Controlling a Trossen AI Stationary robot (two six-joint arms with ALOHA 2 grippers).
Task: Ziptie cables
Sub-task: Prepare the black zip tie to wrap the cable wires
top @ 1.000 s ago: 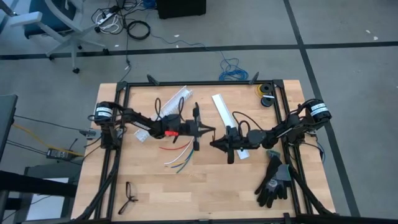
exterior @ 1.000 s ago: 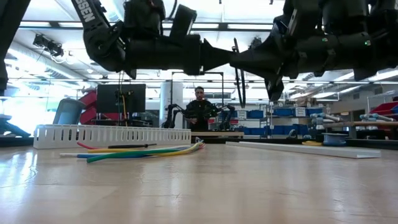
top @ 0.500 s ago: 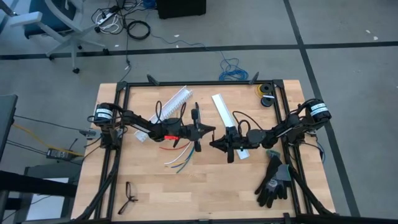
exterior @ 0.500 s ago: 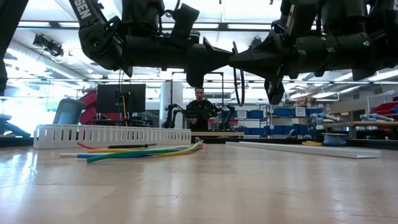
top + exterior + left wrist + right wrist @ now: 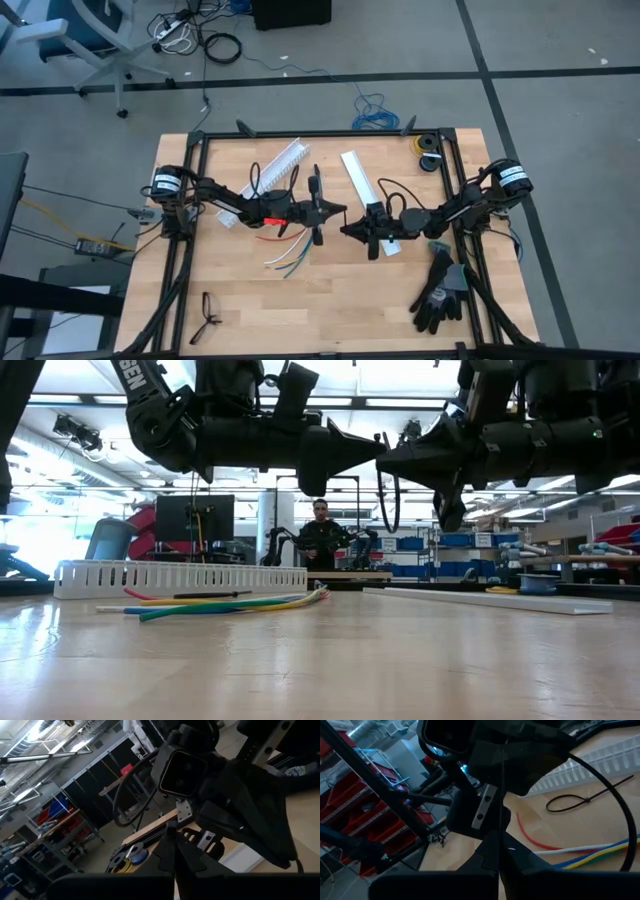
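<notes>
1. cables (image 5: 230, 603): flat on the table (image 5: 420, 660), well below both claws and off toward the left claw's side. loose, coloured ends fanned out, no tie round them yet.
2. left claw (image 5: 378, 448): clamped closed, hanging high over the middle of the table, tip to tip with the right claw (image 5: 392, 462), likewise closed tight. touching or just apart, cannot tell. whether a thin strap sits pinched in either one, cannot tell either.
3. just changed: left claw stayed about in place and rolled a little at the wrist over the last second. right claw barely shifted. cables unmoved throughout.
4. meaning for the task, as a judgement: looks like a handover or regrip in the air, not yet work on the bundle. tying step not begun, most of the job left.
5. outward from the claws: black ziptie (image 5: 590, 800), already looped, lying below them between the cables and the white slotted channel (image 5: 180, 577), apart from the wires and from both claws.
6. writing: white letters (image 5: 135, 378) reading "sen" on the left arm (image 5: 170, 420) behind its claw, rest of the word cut off. nothing else legible.
</notes>
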